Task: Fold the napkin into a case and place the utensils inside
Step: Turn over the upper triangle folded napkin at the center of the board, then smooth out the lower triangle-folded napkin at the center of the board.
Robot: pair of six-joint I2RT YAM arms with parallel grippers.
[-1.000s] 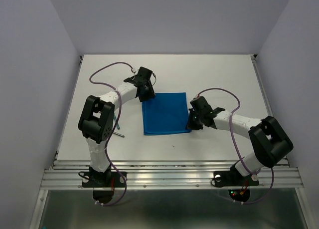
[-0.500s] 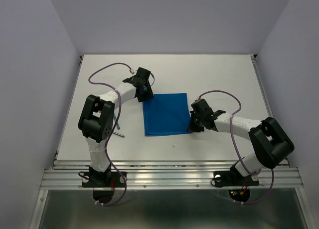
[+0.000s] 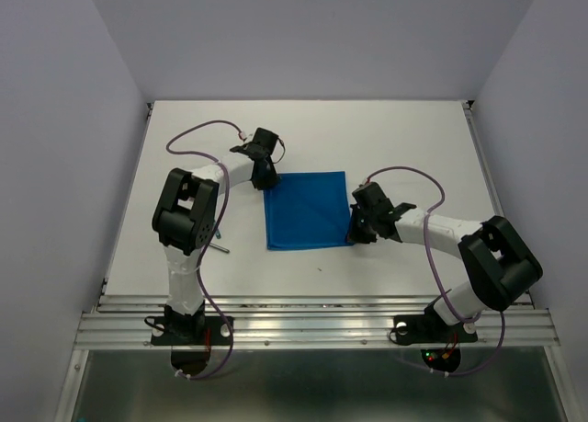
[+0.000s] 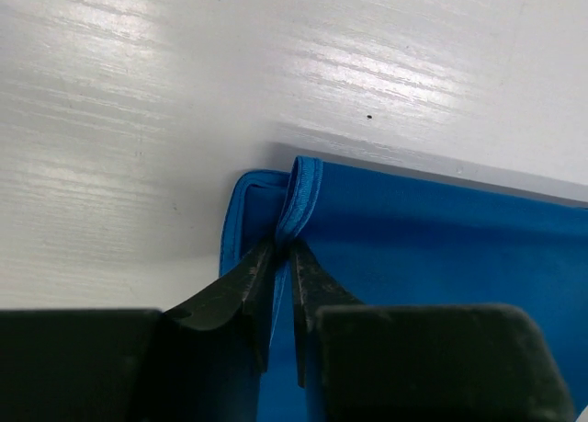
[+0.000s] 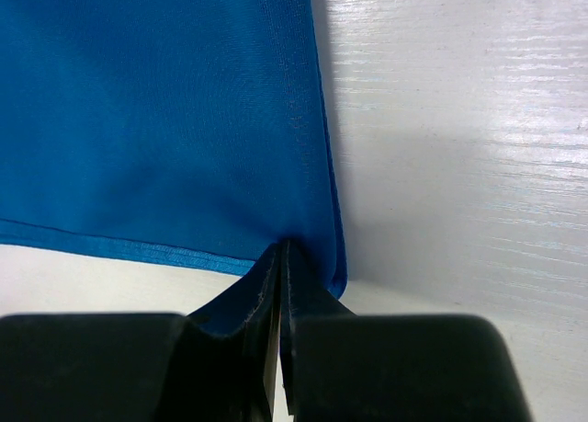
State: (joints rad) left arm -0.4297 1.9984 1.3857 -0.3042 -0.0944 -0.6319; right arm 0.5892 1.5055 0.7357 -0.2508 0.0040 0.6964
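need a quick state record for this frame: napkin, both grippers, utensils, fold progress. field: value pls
napkin: blue, flat, roughly square, lying on the table
left gripper: shut on the napkin's far-left corner hem, which puckers up between the fingers
right gripper: shut on the napkin's near-right corner
utensils: only a slim grey end shows, beside the left arm, left of the napkin; none on or in it
fold progress: not yet a case; opposite corners pinched
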